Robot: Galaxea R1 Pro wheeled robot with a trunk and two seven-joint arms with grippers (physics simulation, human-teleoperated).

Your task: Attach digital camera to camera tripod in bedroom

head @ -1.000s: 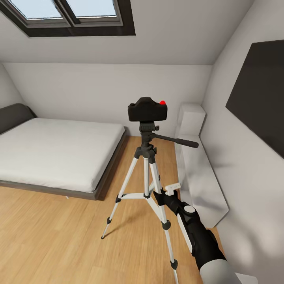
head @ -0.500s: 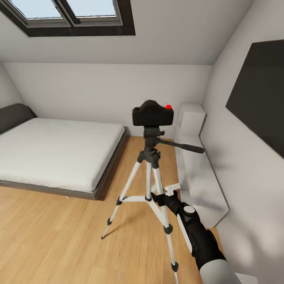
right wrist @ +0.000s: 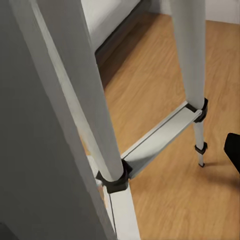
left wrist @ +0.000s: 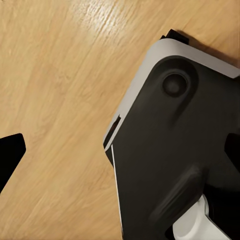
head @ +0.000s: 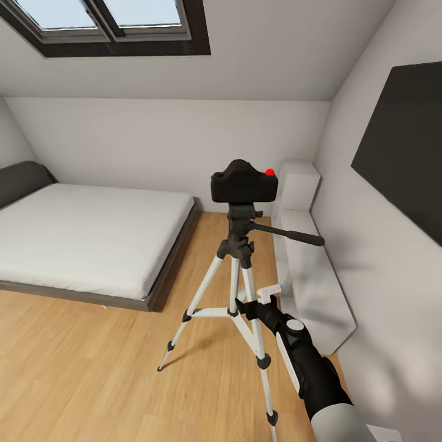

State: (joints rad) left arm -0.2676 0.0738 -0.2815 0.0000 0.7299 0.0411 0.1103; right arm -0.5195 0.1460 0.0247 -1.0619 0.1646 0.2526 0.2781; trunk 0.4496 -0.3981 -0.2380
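Three legs planted on the wooden floor [head: 92, 368], the camera tripod [head: 236, 288] stands by the bed [head: 80, 236] with the digital camera [head: 244, 183] sitting on its head. Right pincer [head: 245, 305] is right at a leg (gripping or not, can't tell). Left pincer [left wrist: 120, 150]: also can't tell.

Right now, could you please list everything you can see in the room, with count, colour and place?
Small black boxy digital camera with red button: one, on top of the tripod's head.
Silver-white three-legged camera tripod: one, black head and pan handle, standing on the floor mid-room.
Grey-framed white bed: one, at left.
Dark-framed skylight: one, in the sloped ceiling.
Black wall TV: one, on the wall at right.
White low cabinet: one, along that wall.
Light wooden floor: underfoot.
Right arm: black and white, reaching to the tripod's legs; gripper state unclear.
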